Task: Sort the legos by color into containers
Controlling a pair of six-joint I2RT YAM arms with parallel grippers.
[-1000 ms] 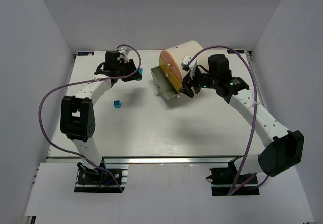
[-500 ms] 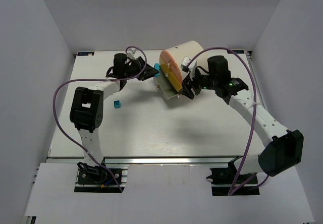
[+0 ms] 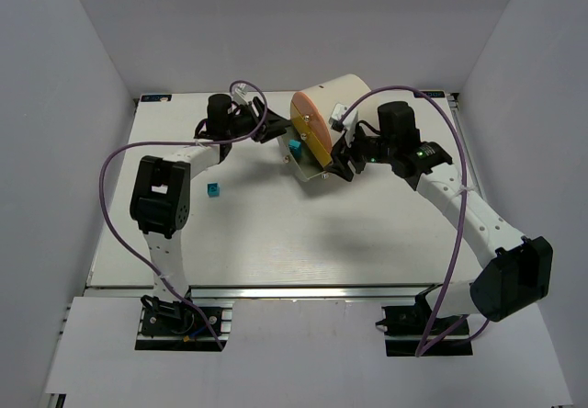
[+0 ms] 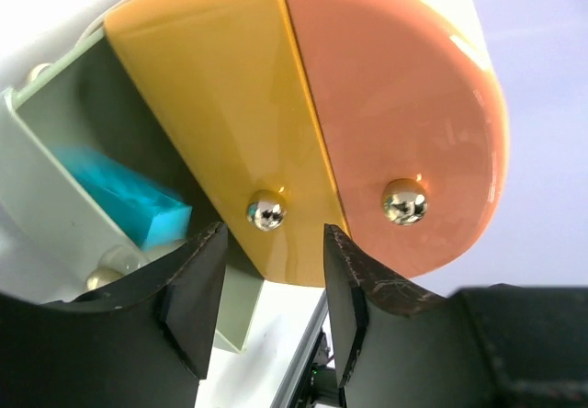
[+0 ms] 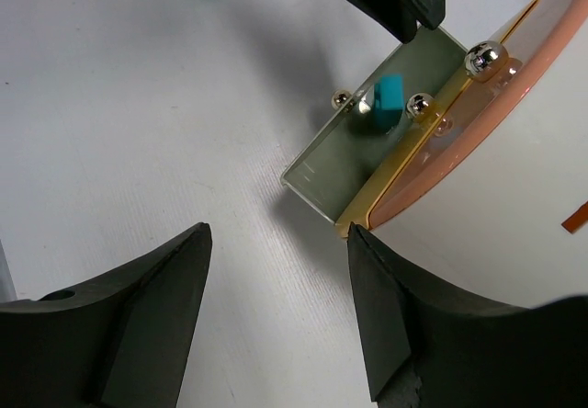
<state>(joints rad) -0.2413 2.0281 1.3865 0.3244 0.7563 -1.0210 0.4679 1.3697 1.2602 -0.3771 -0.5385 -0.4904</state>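
Left of the drum (image 3: 344,96), a second teal brick (image 3: 213,189) waits on the table (image 3: 322,233), while my left gripper (image 4: 268,243), which carried a teal brick (image 5: 388,100) half a second ago, now stands with jaws parted and empty just before the drum's face. That brick has dropped into the pale green compartment (image 5: 340,160) hanging open at the drum's front, so I judge one teal lego sorted and the loose one next. At the drum's right, my right gripper (image 5: 276,238) hangs wide and empty, unchanged.
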